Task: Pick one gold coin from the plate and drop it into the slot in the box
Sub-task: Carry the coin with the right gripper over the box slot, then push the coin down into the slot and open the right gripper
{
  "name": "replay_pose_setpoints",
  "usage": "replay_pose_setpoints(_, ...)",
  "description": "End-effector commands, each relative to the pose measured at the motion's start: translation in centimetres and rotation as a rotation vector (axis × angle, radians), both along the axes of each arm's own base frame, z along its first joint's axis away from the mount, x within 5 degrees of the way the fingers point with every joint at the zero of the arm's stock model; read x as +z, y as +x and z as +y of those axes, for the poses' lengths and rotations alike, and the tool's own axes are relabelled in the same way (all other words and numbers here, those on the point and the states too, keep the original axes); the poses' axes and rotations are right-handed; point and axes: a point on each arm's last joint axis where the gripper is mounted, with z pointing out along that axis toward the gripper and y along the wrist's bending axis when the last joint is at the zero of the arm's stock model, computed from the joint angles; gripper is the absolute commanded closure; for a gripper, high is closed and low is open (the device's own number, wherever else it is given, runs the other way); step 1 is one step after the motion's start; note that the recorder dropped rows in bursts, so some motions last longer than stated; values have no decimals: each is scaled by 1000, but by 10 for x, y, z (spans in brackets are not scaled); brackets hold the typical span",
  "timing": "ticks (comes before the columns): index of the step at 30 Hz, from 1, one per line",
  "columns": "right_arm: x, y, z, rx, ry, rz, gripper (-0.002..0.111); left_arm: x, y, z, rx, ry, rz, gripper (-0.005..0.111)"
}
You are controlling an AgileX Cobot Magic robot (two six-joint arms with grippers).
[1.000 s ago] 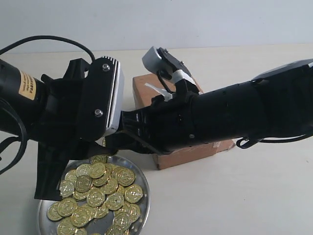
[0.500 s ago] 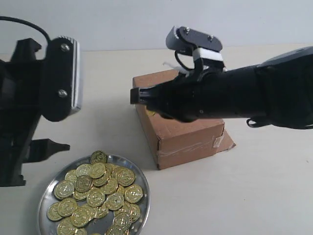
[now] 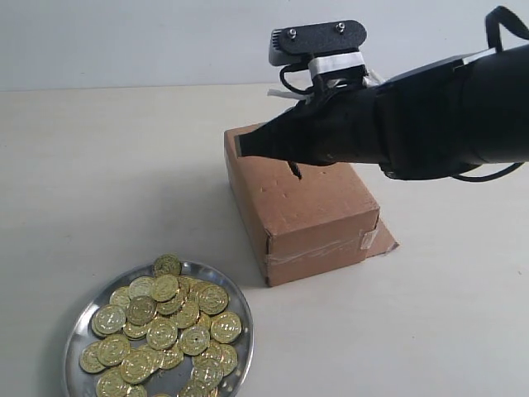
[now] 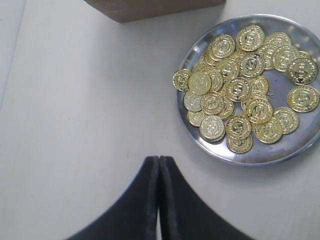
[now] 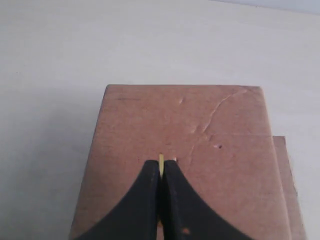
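The brown cardboard box [image 3: 318, 211] stands right of the silver plate [image 3: 249, 337], which holds a heap of gold coins [image 3: 165, 327]. My right gripper [image 3: 241, 145] hovers above the box top [image 5: 150, 120], shut on a gold coin [image 5: 161, 161] held edge-on, its rim poking out past the tips. A short dark mark [image 3: 294, 171] on the box top looks like the slot; the fingers hide it in the right wrist view. My left gripper [image 4: 159, 160] is shut and empty over bare table, near the plate [image 4: 260, 159] and its coins [image 4: 240, 80]. It is outside the exterior view.
A taped end and a loose flap [image 3: 382, 241] lie at the box's near right corner. One coin [image 4: 181, 80] rests on the plate's rim. The box edge [image 4: 150, 6] shows beyond the plate in the left wrist view. Pale tabletop surrounds everything.
The left arm has pulled away to the left, out of the exterior view. The right arm has shifted right and away, uncovering the box top.
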Motion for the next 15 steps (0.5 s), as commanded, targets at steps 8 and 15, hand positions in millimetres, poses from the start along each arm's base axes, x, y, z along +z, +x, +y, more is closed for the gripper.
replay_pose_setpoints(8, -4, 5, -2, -17, -65, -19, 108, 3, -7, 5, 5, -26, 4, 107)
replay_pose_setpoints(15, -5, 4, -2, -17, -67, -17, 108, 3, -7, 5, 5, -26, 4, 107)
